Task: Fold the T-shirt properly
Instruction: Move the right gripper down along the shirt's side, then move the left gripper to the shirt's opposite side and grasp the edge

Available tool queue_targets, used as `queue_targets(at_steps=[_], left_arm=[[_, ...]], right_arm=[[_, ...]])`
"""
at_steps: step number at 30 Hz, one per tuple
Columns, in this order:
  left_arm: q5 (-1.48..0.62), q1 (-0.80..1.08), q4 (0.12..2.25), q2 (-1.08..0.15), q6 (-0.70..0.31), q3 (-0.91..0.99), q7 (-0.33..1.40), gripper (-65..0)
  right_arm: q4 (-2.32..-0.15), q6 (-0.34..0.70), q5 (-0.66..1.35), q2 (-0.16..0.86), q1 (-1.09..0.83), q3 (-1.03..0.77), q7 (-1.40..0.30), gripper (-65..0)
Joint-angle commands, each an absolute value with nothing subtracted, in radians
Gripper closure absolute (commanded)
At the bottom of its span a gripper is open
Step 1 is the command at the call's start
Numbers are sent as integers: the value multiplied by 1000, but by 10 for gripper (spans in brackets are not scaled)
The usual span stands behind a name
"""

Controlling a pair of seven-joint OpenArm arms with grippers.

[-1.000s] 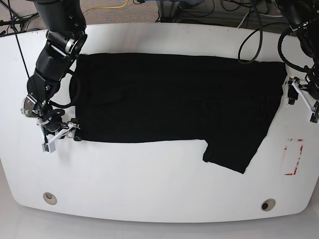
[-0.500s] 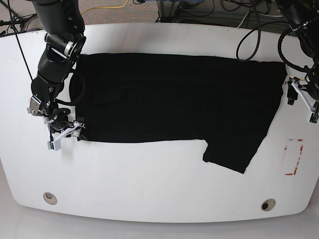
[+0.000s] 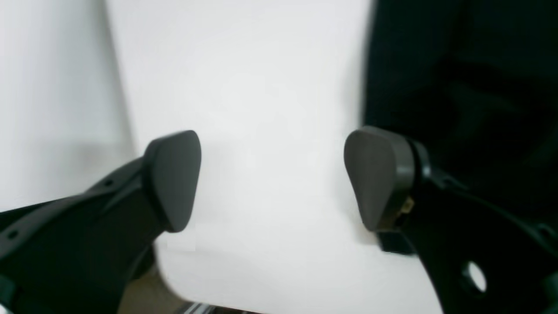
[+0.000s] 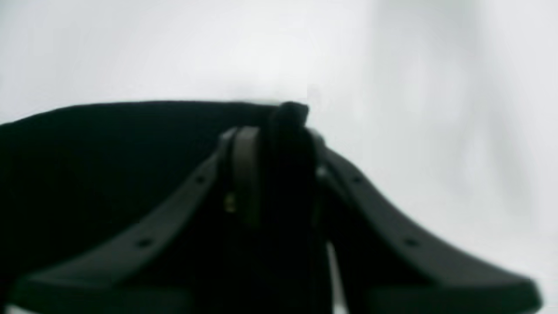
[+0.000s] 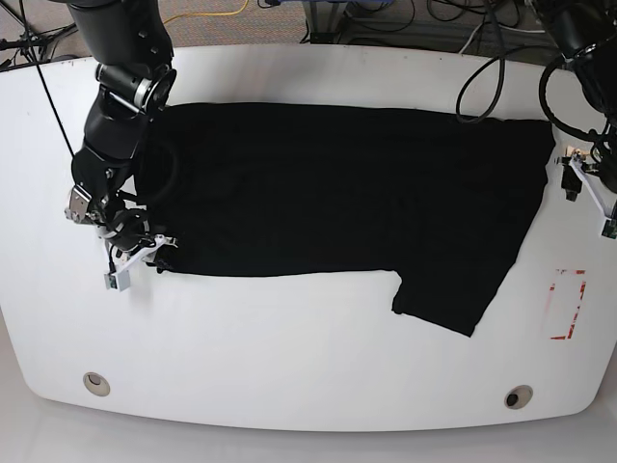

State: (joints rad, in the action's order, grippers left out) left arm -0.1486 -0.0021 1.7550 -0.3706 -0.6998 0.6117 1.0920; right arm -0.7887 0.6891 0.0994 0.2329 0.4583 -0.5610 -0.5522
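Large black soft cloth short-sleeved T-shirt (image 5: 337,203) lay spread flat across the white rounded table (image 5: 289,357), one sleeve jutting toward the near edge. No print showed on the upper side. Right gripper (image 5: 145,253) sat at the shirt's corner on the base view's left; the wrist view showed its jaws pinched together on a fold of the black cloth (image 4: 287,131). Left gripper (image 3: 272,179) hung just beside the shirt's opposite edge, jaws spread wide over bare table, holding nothing.
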Motion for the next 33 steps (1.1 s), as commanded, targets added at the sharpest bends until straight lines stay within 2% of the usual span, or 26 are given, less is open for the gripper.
queue_targets(at_steps=[1,5,13,19,33], left_arm=[[-114,-68,1730,-375,-698,615,1069,-513],[-25,-177,1627,-343,-698,615,1069,-519],[27,-384,1323,-334,-698,578,1064,-601],[25,-498,1110,-286,-698,572,1004,-600],[31,-588,892,-228,-698,570,837,-600]], right_arm=[[-802,698,111,248,486,-559,-532,-71],[-802,698,111,248,484,-559,-536,-65],[-805,698,111,248,483,-559,-536,-41],[-805,698,113,248,460,-559,-535,-32],[-808,698,119,246,455,-559,-535,-32]])
